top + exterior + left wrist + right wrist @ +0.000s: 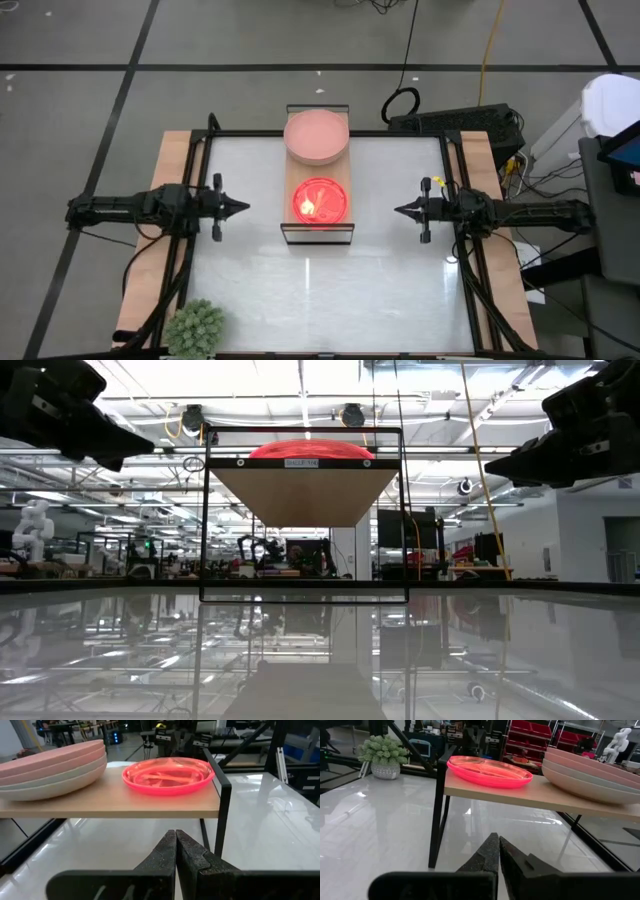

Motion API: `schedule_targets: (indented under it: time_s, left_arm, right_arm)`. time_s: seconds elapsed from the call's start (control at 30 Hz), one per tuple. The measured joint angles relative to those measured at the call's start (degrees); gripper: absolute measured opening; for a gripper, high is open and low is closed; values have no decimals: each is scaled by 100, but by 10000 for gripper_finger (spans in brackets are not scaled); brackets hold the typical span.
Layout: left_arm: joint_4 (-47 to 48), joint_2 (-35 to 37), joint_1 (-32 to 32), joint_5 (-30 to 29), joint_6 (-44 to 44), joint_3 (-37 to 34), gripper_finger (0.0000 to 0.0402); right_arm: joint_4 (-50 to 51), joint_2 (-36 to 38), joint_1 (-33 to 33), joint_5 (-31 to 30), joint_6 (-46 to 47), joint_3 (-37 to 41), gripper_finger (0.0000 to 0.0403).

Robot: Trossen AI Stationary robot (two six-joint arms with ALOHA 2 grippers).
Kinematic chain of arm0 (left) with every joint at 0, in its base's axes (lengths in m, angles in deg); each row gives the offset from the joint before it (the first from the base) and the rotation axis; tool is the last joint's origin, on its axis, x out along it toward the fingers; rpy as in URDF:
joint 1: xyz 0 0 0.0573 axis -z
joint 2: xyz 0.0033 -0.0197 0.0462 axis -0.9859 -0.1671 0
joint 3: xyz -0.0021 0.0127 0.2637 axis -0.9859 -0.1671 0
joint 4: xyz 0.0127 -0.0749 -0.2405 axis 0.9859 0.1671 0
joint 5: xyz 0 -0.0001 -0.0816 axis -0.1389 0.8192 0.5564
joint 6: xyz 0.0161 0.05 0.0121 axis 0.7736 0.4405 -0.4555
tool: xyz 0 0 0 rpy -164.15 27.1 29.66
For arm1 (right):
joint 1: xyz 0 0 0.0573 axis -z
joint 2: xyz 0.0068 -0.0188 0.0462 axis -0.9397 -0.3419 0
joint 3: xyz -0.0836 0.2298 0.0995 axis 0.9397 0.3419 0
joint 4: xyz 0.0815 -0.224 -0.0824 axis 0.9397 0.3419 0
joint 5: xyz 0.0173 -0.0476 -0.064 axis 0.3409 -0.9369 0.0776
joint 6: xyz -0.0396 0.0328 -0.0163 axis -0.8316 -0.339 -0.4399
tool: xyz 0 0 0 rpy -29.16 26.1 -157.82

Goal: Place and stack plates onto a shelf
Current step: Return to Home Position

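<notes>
Light-wood board on a thin black frame, the shelf [293, 170] stands at the middle of the glossy white worktop [380, 270], nearer its far edge, with its length running from near to far. On its far end rests a stack of larger plates [316, 134], dusty pink on top with pale green and beige rims showing beneath in the left wrist view [50, 767] and the right wrist view [595, 775]; the stack overhangs the board's far end a little. On the near end lies a small hot-pink plate [320, 201] with an orange glow at its middle; whether one or more plates sit there cannot be told. It lies just beside the big stack. The left tool [240, 208] hovers left of the shelf, well apart from it, pointing at it, its fingers clenched together on nothing [176, 834]. The right tool [402, 210] mirrors it on the right side, likewise clenched and empty [498, 837]. A spiky green plant ball [195, 327] sits at the worktop's near left corner.
</notes>
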Motion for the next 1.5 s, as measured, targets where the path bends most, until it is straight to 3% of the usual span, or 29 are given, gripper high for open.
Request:
schedule_targets:
  time_s: [0.33,0.7,1.13,1.3,1.5]
  left_arm:
    - [-7,982,0,-16,-86,-558,3]
    - [-571,974,0,65,10,-807,3]
    - [-858,973,0,279,113,-818,3]
    - [-1505,974,0,422,149,-1025,3]
    - [-1537,971,2,491,137,-1073,3]
  right_arm:
    - [-5,55,0,0,10,2,0]
    - [9,221,0,-134,-11,4,0]
    - [484,1003,0,-133,-31,4,0]
    - [592,1275,0,-133,-47,4,0]
    - [673,1318,0,-134,-117,4,0]
